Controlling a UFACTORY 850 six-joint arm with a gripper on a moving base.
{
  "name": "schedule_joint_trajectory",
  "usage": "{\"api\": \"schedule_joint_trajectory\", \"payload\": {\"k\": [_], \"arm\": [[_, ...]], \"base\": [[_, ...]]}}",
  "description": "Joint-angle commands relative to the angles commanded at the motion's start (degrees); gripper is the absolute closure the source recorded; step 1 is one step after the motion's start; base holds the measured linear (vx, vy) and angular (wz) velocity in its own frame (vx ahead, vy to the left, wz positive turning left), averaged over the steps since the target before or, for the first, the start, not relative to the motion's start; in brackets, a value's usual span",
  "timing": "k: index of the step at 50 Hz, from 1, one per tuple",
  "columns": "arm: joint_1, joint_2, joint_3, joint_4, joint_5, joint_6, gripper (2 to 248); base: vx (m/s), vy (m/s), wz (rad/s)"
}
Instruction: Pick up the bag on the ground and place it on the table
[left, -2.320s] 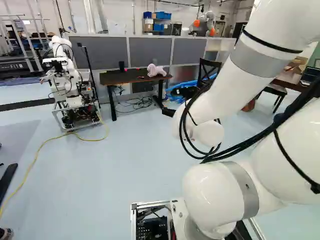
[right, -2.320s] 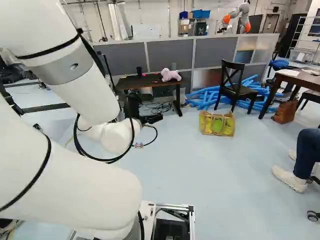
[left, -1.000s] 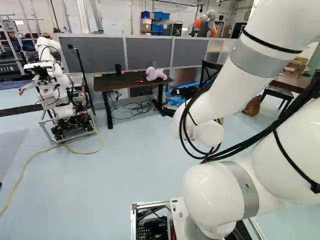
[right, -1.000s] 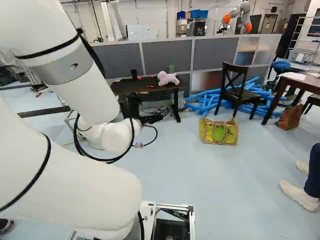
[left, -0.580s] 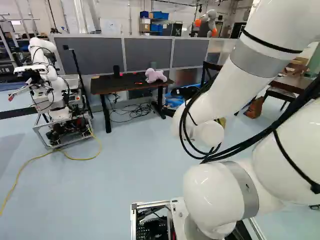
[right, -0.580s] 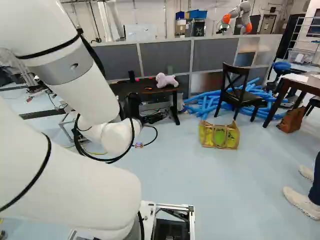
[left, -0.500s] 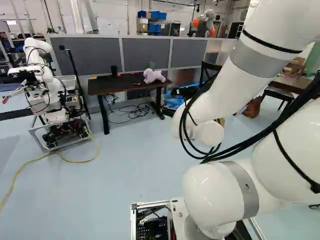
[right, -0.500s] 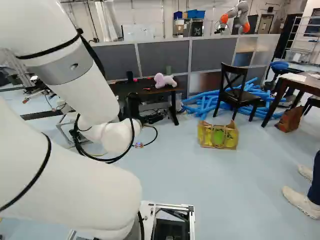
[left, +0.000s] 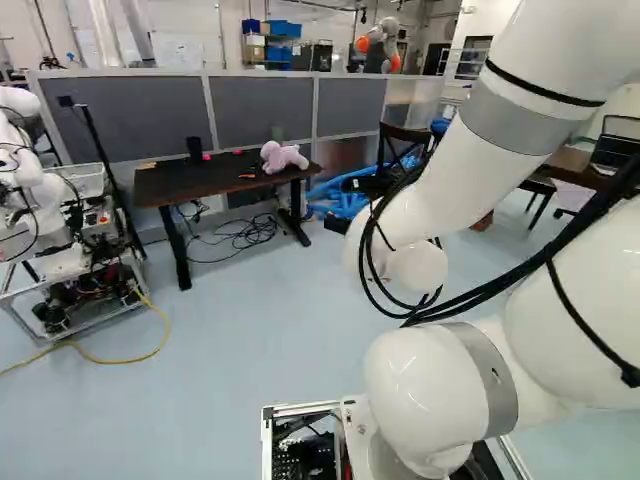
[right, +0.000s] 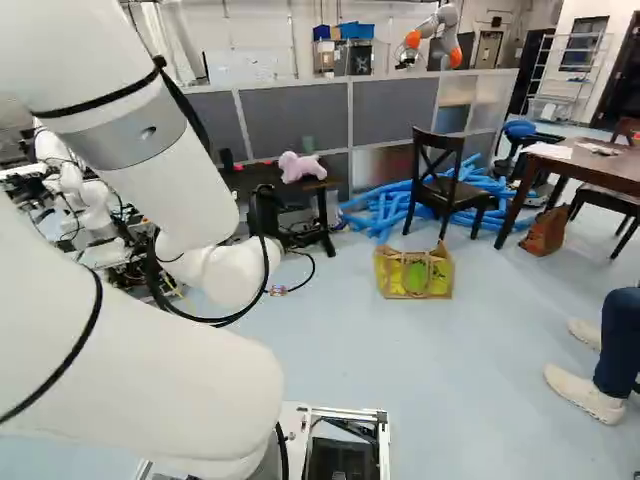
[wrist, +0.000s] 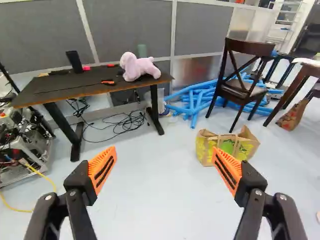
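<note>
White arm (right: 150, 370) rises from the joint at the foot of both base views, bent. Black gripper (right: 268, 212) points ahead over the floor. Fingers wide apart, orange pads (wrist: 102, 167) face each other with only air between them.

Yellow cable (left: 110, 361) lies on the floor, running up to another robot (left: 50, 220) at the left of the left base view, its arm on a metal-framed cart.

Bag (right: 415, 275) sits on the floor ahead: green and yellow print, tan trim, upright. Nothing on the gripper holds it. In the wrist view it shows beyond the chair-side finger, whose pad overlaps its edge in view. In the left base view the arm hides it.

Dark table (wrist: 65, 90) is farther out. On it: pink plush (wrist: 137, 67), black upright object (wrist: 74, 61), orange-handled tool (wrist: 107, 82). Loose black cables (wrist: 122, 125) on the floor by its legs.

Black chair (right: 465, 193) stands behind the bag, apart from it. Blue tubes (wrist: 192, 102) are piled beyond. Brown bag (right: 545, 232) rests on the floor near second table (right: 610, 172).

Grey partition (right: 385, 110) runs behind, shelf with blue bins (right: 357, 30) past it.
</note>
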Motion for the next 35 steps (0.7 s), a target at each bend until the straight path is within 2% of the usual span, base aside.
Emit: {"api": "schedule_joint_trajectory", "payload": {"k": [35], "arm": [[0.0,0.0,0.0,0.0,0.0,0.0,3]], "base": [[0.198,-0.047,-0.243]]}}
